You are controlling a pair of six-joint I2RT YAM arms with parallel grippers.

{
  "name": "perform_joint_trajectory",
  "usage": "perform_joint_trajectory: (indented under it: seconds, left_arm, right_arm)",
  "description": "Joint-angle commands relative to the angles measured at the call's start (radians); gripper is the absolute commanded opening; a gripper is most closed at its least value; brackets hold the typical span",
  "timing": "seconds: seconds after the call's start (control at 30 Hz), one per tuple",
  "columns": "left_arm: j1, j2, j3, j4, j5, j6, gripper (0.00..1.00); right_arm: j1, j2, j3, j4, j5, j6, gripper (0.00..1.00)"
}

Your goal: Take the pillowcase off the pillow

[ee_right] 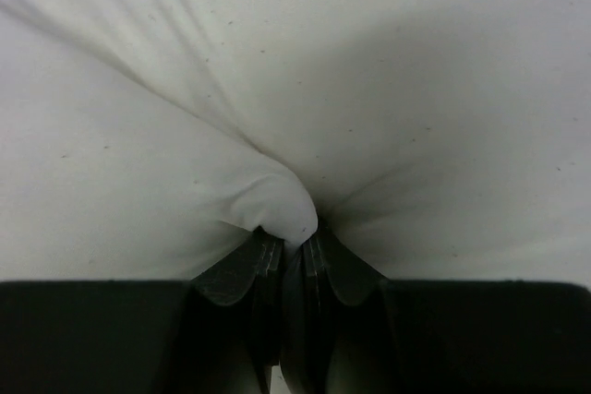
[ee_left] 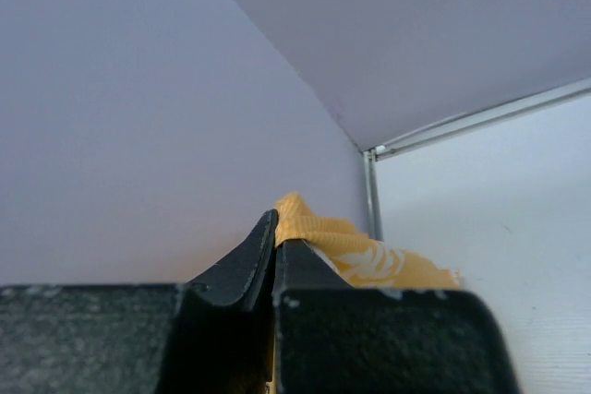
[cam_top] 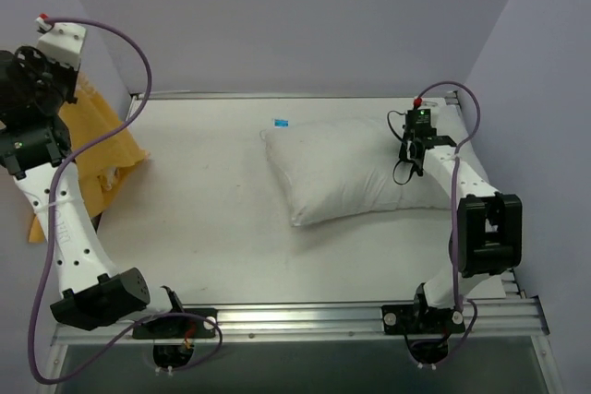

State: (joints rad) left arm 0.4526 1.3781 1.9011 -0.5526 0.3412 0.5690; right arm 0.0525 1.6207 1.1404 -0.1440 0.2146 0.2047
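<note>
Pinching a small fold of white cloth between closed fingers, the right gripper (ee_right: pixel 291 242) holds the pillow (cam_top: pixel 342 173) at its right end. In the wrist view the fabric bunches up into a peak just above the fingertips, with creases fanning away from it. The pillow itself lies bare and plump on the white table (cam_top: pixel 203 228), its long side running left to right.

Well to the left of the pillow, the left gripper (ee_left: pixel 275 228) is raised high, its fingers clamped together on the pillowcase (cam_top: pixel 97 136). Orange-yellow cloth shows just past the fingertips. The rest of the case hangs down over the table on that side, well apart from the pillow, so the case looks fully off.

A small blue mark (cam_top: pixel 281 123) sits on the table just beyond the pillow.

The likely risks are these. The case hangs over the table, so letting go there would probably drop it onto the table, near the left wall. The right grip takes only a thin fold, so any pull before the fingers open could drag or tip the pillow, or the fold could slip free.
</note>
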Motion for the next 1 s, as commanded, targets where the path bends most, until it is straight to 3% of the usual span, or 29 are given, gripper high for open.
perform_joint_trajectory:
  seconds: [0.0, 0.13, 0.3, 0.37, 0.43, 0.47, 0.5, 0.53, 0.6, 0.7, 0.8, 0.97]
  left_arm:
    - [-0.087, -0.021, -0.068, 0.085, -0.024, 0.009, 0.02]
    - [-0.198, 0.033, -0.082, 0.102, -0.109, 0.051, 0.02]
    - [-0.227, 0.134, -0.095, 0.070, -0.142, 0.037, 0.02]
    - [-0.247, 0.151, -0.125, 0.010, -0.113, 0.042, 0.10]
    - [-0.253, 0.153, -0.178, -0.074, -0.021, 0.037, 0.75]
    - [-0.262, 0.154, -0.191, -0.111, 0.011, 0.034, 0.94]
    - [-0.267, 0.154, -0.197, -0.148, 0.069, 0.032, 0.94]
    - [-0.270, 0.154, -0.191, -0.230, 0.099, 0.031, 0.94]
    - [-0.270, 0.150, -0.171, -0.277, 0.124, -0.015, 0.94]
    - [-0.267, 0.118, -0.131, -0.328, 0.043, -0.153, 0.94]
    - [-0.267, 0.056, -0.132, -0.404, -0.053, -0.178, 0.94]
    - [-0.264, -0.118, -0.334, -0.526, -0.201, -0.153, 0.94]
  right_arm:
    - [0.061, 0.027, -0.065, -0.187, -0.009, 0.016, 0.00]
    - [0.064, -0.002, -0.062, -0.173, -0.049, 0.059, 0.00]
    - [0.066, -0.028, -0.034, -0.192, -0.052, 0.064, 0.00]
    - [0.067, -0.030, -0.027, -0.200, -0.073, 0.062, 0.04]
    - [0.075, -0.036, -0.022, -0.207, -0.081, 0.061, 0.21]
    - [0.076, -0.047, -0.021, -0.209, -0.087, 0.061, 0.48]
    - [0.078, -0.054, -0.016, -0.210, -0.087, 0.062, 0.62]
    - [0.082, -0.062, -0.011, -0.216, -0.087, 0.062, 0.99]
    - [0.084, -0.084, 0.005, -0.227, -0.086, 0.062, 1.00]
    - [0.087, -0.116, 0.028, -0.246, -0.086, 0.062, 1.00]
    - [0.092, -0.165, 0.050, -0.249, -0.089, 0.067, 1.00]
    - [0.093, -0.226, 0.070, -0.281, -0.057, 0.081, 1.00]
